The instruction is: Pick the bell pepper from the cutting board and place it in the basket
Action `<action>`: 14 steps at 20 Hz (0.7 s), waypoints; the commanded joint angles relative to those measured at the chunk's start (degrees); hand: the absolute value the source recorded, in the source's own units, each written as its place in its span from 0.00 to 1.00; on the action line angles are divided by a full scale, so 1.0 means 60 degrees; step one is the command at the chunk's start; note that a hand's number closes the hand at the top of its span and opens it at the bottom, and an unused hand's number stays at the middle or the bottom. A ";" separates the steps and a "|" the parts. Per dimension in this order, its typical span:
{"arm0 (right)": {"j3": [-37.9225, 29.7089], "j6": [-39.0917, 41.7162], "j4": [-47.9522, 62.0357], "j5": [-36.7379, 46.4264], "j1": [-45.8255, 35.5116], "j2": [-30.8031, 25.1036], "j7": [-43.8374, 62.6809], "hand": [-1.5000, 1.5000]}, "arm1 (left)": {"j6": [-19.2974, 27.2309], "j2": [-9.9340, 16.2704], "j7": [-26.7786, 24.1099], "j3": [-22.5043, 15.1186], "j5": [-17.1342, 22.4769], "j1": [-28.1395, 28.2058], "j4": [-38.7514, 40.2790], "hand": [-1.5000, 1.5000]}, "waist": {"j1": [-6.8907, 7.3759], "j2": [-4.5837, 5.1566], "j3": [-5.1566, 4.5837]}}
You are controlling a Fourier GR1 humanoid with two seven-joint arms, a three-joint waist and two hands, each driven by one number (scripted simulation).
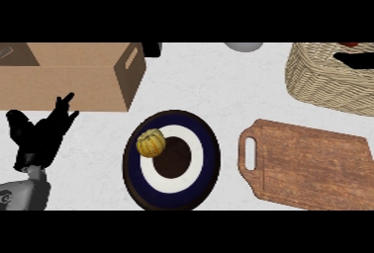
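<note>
One broad white counter (205,84) fills my view from the head camera, and everything else sits on it. The biggest thing is a cardboard box (66,84) at the upper left, open at the top, with a cut-out handle slot in its right end. Next in size is the wooden cutting board (314,168) at the lower right, lying flat with its handle slot pointing left; I see only bare wood on its surface. Above it, at the upper right, stands the wicker basket (321,84), partly cut off by the view's edge, with my dark right hand over it. Between box and board, near the middle, lies a round plate (201,192) with a dark blue rim, a white ring and a brown centre.

The left hand (36,136) shows at the left edge, just below the box, resting open with its fingers straight, spread and pointing up. It touches nothing that I can see.

A small squash (150,143), yellow and ribbed, sits on the plate's left side across the white ring, well apart from the board and the basket.

A small grey rounded object (243,46) peeks in at the top edge. A red scrap (351,44) shows at the basket's top; I cannot tell what it is.
</note>
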 commanded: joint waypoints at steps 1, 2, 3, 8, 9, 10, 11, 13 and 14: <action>-0.0046 -0.0178 0.0935 -0.0325 -0.0697 -0.0083 -0.0751 0.00 | -0.0085 0.0188 -0.0066 0.0100 0.0015 -0.0460 -0.0293 0.50 | -0.0013 0.0003 -0.0001; -0.0241 -0.0215 0.1078 -0.0592 -0.0460 -0.0193 -0.1267 0.00 | -0.0240 0.0187 -0.0339 0.0275 0.0159 -0.0712 0.0457 0.50 | -0.0082 0.0010 -0.0003; -0.0479 0.0103 0.0621 -0.0932 -0.0572 -0.0280 -0.0972 0.00 | 0.0292 -0.0217 -0.0849 0.0087 -0.0307 -0.1006 0.1082 0.50 | -0.0202 0.0009 -0.0008; -0.1982 -0.0291 0.1078 -0.2150 -0.0720 -0.0786 -0.0515 0.00 | 0.0181 -0.0100 0.0007 -0.0059 -0.0195 -0.0469 -0.0227 0.50 | -0.0190 -0.0032 0.0006; -0.2094 -0.0431 0.1029 -0.2289 -0.0790 -0.0764 -0.0415 0.00 | 0.0089 -0.0064 -0.0517 0.0199 -0.0083 -0.0389 0.0255 0.50 | -0.0207 -0.0020 -0.0005; -0.2417 -0.0107 0.1051 -0.2630 -0.0945 -0.1135 -0.0244 0.00 | 0.0221 -0.0038 -0.0100 0.0165 -0.0135 -0.0756 0.0255 0.50 | -0.0287 -0.0023 -0.0001; -0.2878 0.0207 0.1174 -0.3055 -0.0530 -0.1540 -0.0667 0.00 | 0.0058 0.0001 -0.0087 0.0114 -0.0090 -0.0358 -0.0039 0.50 | -0.0268 -0.0029 0.0010; -0.3157 0.0605 0.1691 -0.3371 -0.0726 -0.2069 -0.0493 0.00 | 0.0000 0.0180 -0.0045 0.0249 -0.0081 -0.0828 0.0368 0.50 | -0.0232 0.0024 0.0006; -0.3474 0.0792 0.1763 -0.3667 -0.0108 -0.2150 -0.0845 0.00 | 0.0105 -0.0075 -0.0075 0.0060 -0.0103 -0.0036 -0.0621 0.50 | -0.0160 -0.0028 0.0014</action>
